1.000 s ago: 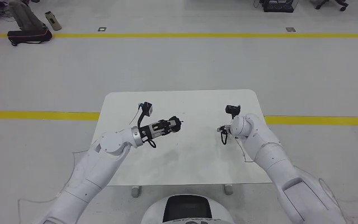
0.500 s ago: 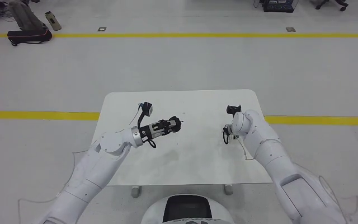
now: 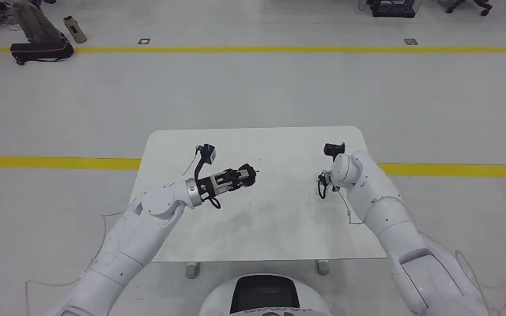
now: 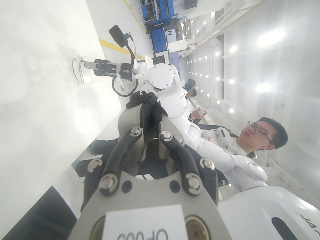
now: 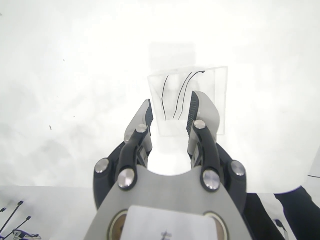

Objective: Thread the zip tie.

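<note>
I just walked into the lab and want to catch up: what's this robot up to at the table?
The two-armed robot is set to thread a zip tie. Its right gripper hangs open over a small clear plastic tray near the white table's right edge; thin black zip ties lie in it, none picked up yet. The left gripper is held shut above the table's middle, with something dark at its tips that I cannot make out.
</note>
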Robot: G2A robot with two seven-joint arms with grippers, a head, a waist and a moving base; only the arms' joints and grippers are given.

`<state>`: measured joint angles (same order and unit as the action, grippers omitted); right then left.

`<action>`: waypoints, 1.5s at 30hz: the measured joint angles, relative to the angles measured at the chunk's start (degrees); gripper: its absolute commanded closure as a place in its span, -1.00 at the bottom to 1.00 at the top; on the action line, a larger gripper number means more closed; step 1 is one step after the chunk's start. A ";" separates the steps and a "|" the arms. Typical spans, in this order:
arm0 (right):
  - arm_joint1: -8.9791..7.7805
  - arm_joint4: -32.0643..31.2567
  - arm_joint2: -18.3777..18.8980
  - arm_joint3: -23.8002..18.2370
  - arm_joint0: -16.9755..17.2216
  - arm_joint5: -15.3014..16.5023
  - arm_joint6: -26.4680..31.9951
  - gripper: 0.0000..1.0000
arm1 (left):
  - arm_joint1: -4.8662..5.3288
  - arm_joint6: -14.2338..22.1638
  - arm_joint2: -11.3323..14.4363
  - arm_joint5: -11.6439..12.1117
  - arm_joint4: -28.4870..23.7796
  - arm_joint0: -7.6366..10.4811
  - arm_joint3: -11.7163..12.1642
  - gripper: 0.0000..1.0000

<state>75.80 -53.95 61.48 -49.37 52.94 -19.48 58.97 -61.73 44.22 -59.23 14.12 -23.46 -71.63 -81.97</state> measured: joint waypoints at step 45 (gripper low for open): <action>4.61 -0.36 -0.76 15.47 -3.84 0.07 -6.91 0.64 | 0.00 0.00 0.00 0.00 0.00 0.00 0.00 1.00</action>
<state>80.42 -54.31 60.71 -33.90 49.10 -19.41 52.05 -61.73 44.22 -59.23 14.12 -23.46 -71.63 -81.97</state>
